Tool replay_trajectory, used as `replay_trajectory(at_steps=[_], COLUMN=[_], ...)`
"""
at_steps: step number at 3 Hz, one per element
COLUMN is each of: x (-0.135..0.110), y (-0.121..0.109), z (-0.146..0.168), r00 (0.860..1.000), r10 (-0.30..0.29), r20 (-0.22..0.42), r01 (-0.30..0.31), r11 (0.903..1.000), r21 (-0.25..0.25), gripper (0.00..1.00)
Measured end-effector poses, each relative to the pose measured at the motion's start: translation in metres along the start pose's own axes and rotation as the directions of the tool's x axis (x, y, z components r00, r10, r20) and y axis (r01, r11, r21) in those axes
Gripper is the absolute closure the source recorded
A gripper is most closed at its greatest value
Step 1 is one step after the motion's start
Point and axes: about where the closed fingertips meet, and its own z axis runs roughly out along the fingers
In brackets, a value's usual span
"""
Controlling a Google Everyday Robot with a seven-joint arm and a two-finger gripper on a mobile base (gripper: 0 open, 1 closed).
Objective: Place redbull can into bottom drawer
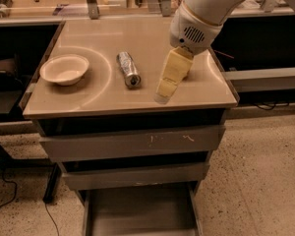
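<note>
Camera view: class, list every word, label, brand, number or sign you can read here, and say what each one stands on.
No text can be read in this view.
Can, lying on its side on the counter: markings too blurred to read.
Gripper, over the counter just right of the can: no label seen.
Top drawer front: pale scuffs only, no lettering.
Bottom drawer, pulled open: no sign.

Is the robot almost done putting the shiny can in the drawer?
Not yet. Done: the bottom drawer is pulled open. In hand: the gripper hangs over the countertop just beside the redbull can, which lies on its side, untouched. Left: grasp it, lower it into the drawer.
</note>
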Motion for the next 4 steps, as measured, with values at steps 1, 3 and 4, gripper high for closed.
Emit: replay_trajectory(at_steps=[1, 3, 4], x=[-0.019, -0.074, -0.080], y=[-0.009, -0.061, -0.066], z=[0.016, 0.054, 0.063], r00=[0.998, 0.995, 0.993], r10=[-0.011, 0.018, 0.016], r20=[0.055, 0.095, 0.116], r01=[0.011, -0.014, -0.010], r11=[0.9999, 0.9988, 0.9987], r21=[-0.005, -0.046, -0.049], gripper=[0.00, 0.00, 0.00])
